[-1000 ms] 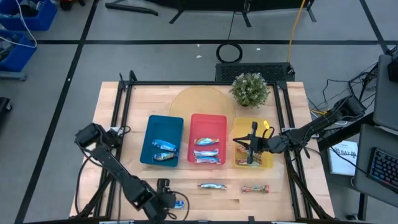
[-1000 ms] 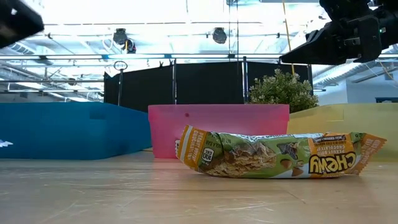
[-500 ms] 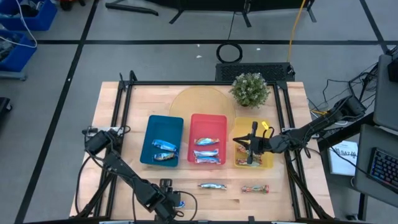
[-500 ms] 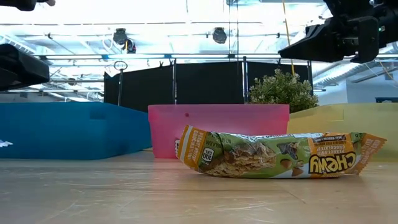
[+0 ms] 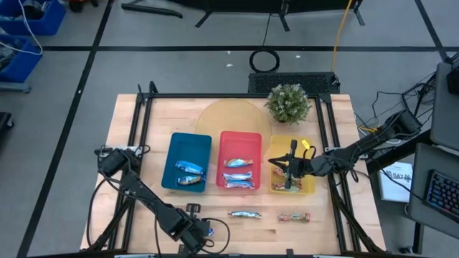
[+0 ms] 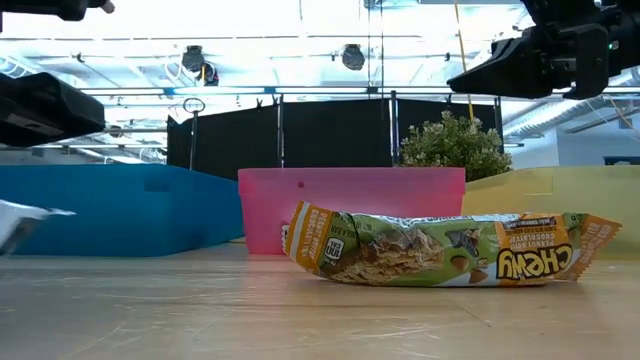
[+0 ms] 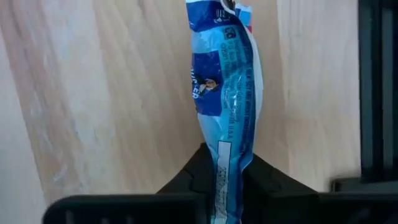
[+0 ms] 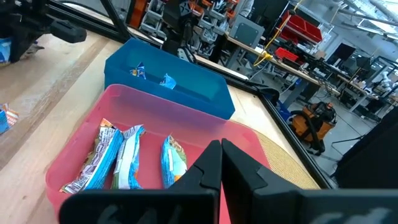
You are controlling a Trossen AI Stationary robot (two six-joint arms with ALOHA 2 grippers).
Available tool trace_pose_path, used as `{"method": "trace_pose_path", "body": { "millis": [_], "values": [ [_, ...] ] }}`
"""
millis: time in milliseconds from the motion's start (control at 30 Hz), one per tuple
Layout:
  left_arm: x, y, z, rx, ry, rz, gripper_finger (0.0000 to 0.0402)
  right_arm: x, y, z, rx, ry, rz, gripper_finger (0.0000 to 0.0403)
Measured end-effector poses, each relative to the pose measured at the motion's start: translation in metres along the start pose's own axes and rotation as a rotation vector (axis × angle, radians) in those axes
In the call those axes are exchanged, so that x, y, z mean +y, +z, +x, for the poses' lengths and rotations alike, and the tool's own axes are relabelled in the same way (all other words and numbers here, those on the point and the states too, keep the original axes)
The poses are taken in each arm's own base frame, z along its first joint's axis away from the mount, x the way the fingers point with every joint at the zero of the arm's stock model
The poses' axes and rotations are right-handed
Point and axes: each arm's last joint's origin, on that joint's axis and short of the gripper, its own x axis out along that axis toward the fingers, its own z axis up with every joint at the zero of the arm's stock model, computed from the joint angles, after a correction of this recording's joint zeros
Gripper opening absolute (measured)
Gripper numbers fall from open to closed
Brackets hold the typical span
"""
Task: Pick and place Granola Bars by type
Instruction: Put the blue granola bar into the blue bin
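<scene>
My left gripper [image 5: 195,229] is near the table's front edge, left of centre, shut on a blue granola bar [image 7: 225,87]. That bar's silvery end [image 6: 22,224] shows at the low view's left edge. A silvery-blue bar [image 5: 244,213] and a green-and-orange bar [image 5: 295,217] lie flat on the wood near the front. Two bars lie in the blue tray [image 5: 188,147], three in the red tray [image 5: 239,140]. My right gripper [image 5: 290,174] hangs shut over the yellow tray [image 5: 305,188] and holds nothing. My left gripper pinches the blue bar between its two fingers [image 7: 200,176] at the bar's lower part [image 7: 231,167], coming down at it from above. The rest of the wrapper reaches out past the fingertips over the wood. Whether the bar is clear of the table I cannot tell.
A potted plant [image 5: 288,102] and a round pale mat [image 5: 222,118] sit behind the trays. Black frame rails [image 5: 140,136] run along the table's left and right sides. Bare wood lies between the trays and the front edge.
My left arm has come lower and a little toward the table's right edge over the blue bar. More of one silvery end of that bar has come into the low view's left edge, where only its tip showed before. My right arm has kept still.
</scene>
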Motion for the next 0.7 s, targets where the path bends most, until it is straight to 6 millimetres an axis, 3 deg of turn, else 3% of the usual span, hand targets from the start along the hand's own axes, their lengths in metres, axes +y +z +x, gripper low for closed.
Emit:
{"method": "trace_pose_path", "body": {
  "millis": [167, 533, 633, 700],
  "values": [
    [0.01, -0.013, -0.021, 0.084, 0.085, 0.028, 0.0041, 0.0, 0.0, 0.0, 0.001, 0.0, -0.005, 0.0],
    [0.074, -0.039, -0.13, 0.016, 0.532, -0.066, 0.0036, 0.0, 0.0, 0.0, 0.0, 0.0, -0.001, 0.0],
    [0.095, -0.039, -0.134, 0.023, 0.572, -0.071, 0.0035, 0.0, 0.0, 0.0, 0.0, 0.0, -0.001, 0.0],
    [0.11, -0.039, -0.124, 0.062, 0.559, -0.091, 0.0035, 0.0, 0.0, 0.0, 0.0, 0.001, -0.001, 0.0]
  ]
}}
